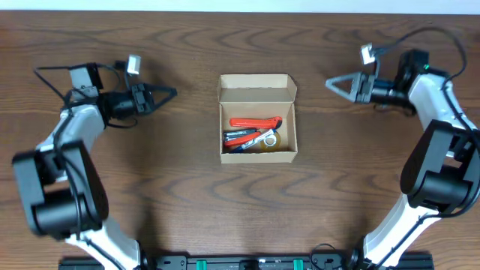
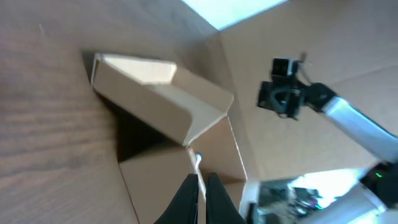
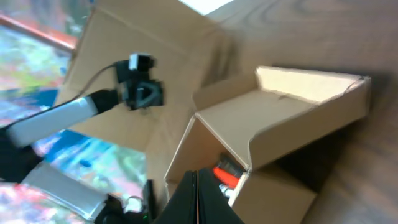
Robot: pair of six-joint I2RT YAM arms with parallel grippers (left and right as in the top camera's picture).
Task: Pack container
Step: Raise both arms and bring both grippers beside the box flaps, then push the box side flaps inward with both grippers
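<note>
The container (image 1: 257, 118) is a small tan cardboard box at the table's middle, its flap lid (image 1: 257, 88) standing open at the far side. Inside lie a red box cutter (image 1: 255, 122), blue pens (image 1: 241, 139) and a small yellowish roll (image 1: 270, 139). My left gripper (image 1: 171, 94) hovers left of the box, pointing at it, shut and empty. My right gripper (image 1: 330, 81) hovers to the box's right, also shut and empty. The left wrist view shows the box (image 2: 161, 106) beyond the shut left gripper (image 2: 202, 177). In the right wrist view the box (image 3: 280, 124) and red box cutter (image 3: 227, 174) lie beyond the shut right gripper (image 3: 197, 174).
The dark wooden table (image 1: 150, 187) spreads around the box. Each arm's base stands near the front edge, the left arm (image 1: 60, 187) and the right arm (image 1: 435, 172). Cables loop above both wrists.
</note>
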